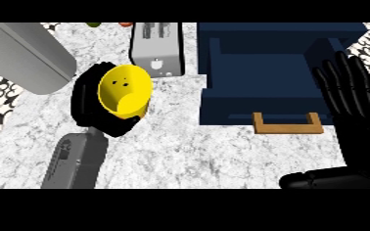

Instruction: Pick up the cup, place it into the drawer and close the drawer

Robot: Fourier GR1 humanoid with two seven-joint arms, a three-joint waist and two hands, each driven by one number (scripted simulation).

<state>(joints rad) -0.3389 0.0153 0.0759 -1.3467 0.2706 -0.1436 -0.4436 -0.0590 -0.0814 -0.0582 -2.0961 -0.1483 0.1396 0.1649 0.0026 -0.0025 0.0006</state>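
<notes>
The pick-up part of the task looked done or nearly so: the robot's left hand (pixel 92 105) had its black fingers curled round the bright yellow plastic cup (pixel 124 90), which sat in the left half of the white-and-grey marbled tabletop (pixel 202 151), tilted so that its open mouth faced up towards the view. Whether the cup was already clear of the surface could not be told. The dark blue box-like drawer (pixel 274 73) stood pulled open towards the tabletop's right edge, its light wooden handle (pixel 287 123) on the near face, and nothing showed inside it. The cup was well apart from the drawer, with bare marble between them, so the carry across, the release into the drawer and the push to close it were all left to do. The right hand (pixel 347 95) rested at the right edge beside the drawer, fingers spread and upright, holding nothing. A silver toaster (pixel 157 49) stood near the far edge, just behind the cup, and a large grey rounded body (pixel 33 56) occupied the far left corner.
</notes>
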